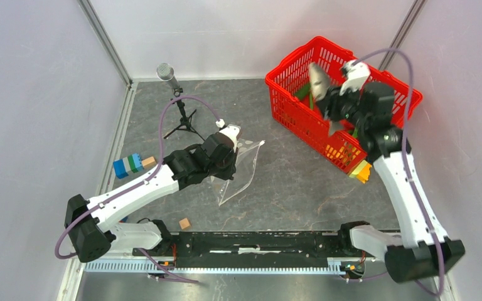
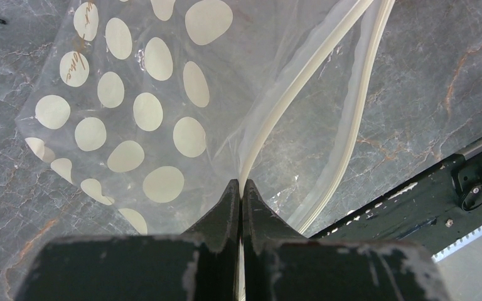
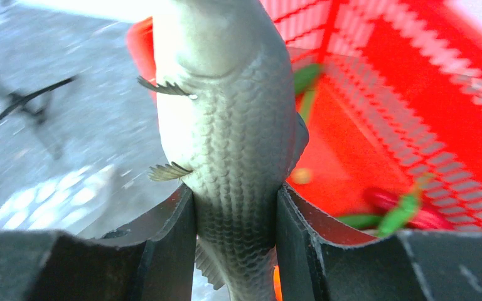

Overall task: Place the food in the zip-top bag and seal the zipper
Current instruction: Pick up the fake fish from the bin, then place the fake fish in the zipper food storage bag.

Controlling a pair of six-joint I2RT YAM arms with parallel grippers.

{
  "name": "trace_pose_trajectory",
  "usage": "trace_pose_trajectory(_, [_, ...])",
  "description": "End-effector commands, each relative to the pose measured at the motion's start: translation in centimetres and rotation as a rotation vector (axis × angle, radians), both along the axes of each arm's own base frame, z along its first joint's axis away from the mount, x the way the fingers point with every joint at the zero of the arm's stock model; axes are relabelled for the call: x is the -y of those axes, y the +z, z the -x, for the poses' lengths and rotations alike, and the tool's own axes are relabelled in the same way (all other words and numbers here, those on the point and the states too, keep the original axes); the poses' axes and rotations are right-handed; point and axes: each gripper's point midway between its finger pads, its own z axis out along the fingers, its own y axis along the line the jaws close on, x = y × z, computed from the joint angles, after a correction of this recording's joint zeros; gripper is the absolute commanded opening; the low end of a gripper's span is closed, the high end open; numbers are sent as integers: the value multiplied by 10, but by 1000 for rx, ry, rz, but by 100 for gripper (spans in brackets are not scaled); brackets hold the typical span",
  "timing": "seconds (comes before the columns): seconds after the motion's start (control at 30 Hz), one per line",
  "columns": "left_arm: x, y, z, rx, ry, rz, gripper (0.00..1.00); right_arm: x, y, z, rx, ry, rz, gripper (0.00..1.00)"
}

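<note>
A dark grey, marble-patterned surface (image 1: pixel 289 194) is enclosed by plain white walls (image 1: pixel 37 94), with silver metal posts (image 1: pixel 103 37) rising at the two far corners. At the far right sits a red plastic mesh basket (image 1: pixel 298 125), set at an angle to the walls. Left of centre near the far wall, a grey-headed microphone (image 1: pixel 165 71) tilts on a small black tripod (image 1: pixel 185 125). Close to the left wall lies a short row of toy blocks (image 1: pixel 128 165), blue, green, then blue, with a pale wooden cube (image 1: pixel 149 162) touching one blue end. A second wooden cube (image 1: pixel 184 223) sits alone towards the near edge, well apart from the blocks.
</note>
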Motion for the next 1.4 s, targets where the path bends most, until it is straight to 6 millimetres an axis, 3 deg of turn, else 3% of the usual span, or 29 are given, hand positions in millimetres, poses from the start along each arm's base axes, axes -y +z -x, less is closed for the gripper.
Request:
trace_pose_trajectory(0.0, [9,13,-11,28,24,40,2,-78,-27,67,-38,309,-66,24])
trace_pose_trajectory(0.1, [9,10,-15,36,44,38,2,-99,-44,106,-57,390,-119,24])
trace_pose_trajectory(0.23, [9,7,-19,47,67,42,2,-122,-81,151,-152,494,-174,24])
trace_pose_trajectory(0.4, [13,2,-23,45,80,43,2,-151,-133,194,-306,595,-133,25])
trace_pose_trajectory(0.57, [22,-6,-23,21,73,55,2,-169,-170,217,-401,581,20,27])
trace_pose_trajectory(0.83, [26,-8,-19,18,73,70,2,-166,-210,207,-475,413,160,28])
trace_pose_trajectory(0.97, [29,-14,-11,11,42,51,2,-175,-210,199,-459,394,136,29])
trace_pose_trajectory(1.23, [55,-22,11,-5,-28,30,2,-170,-219,179,-464,260,201,36])
trace_pose_trajectory(1.37, [65,-27,22,-27,-65,25,2,-185,-216,178,-459,319,183,38])
